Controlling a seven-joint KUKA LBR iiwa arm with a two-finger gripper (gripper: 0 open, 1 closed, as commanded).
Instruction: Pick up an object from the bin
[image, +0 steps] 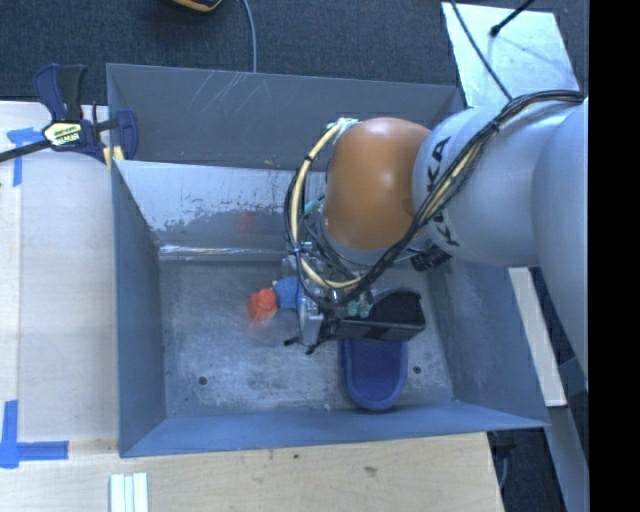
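Observation:
My gripper hangs low over the middle of the bin floor, under the arm's wrist. Just to its left lie a small orange lump and a small light-blue piece, side by side and close to the gripper's tip. A flat dark-blue oval thing lies on the floor right below and to the right of the gripper. A black elongated part of the gripper reaches across the oval's upper end.
The arm with its orange cover and cables hides the back right of the bin floor. The sloping walls close in on all sides. Bare floor stretches to the left and front left.

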